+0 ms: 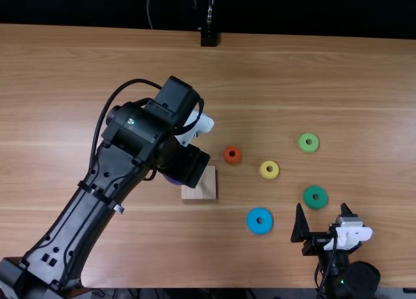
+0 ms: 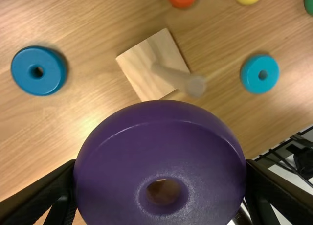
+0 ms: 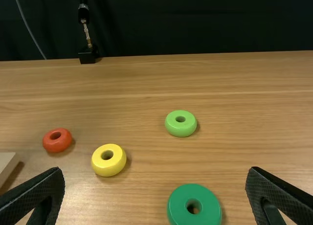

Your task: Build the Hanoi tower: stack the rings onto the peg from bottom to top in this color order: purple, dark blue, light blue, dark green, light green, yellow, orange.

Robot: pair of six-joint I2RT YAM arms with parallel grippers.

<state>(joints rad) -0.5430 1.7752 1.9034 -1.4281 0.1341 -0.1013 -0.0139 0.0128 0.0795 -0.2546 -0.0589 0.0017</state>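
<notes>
Wood table point(image 1: 364, 84) — left gripper point(image 2: 160, 161) clamped on purple ring point(image 2: 122, 161), right gripper point(image 3: 156, 170) apart — centre ring over peg point(image 2: 177, 78), keep level, lower straight.

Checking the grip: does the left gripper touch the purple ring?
Touching. In the left wrist view, the left gripper holds the purple ring, fingers against both sides.
</notes>
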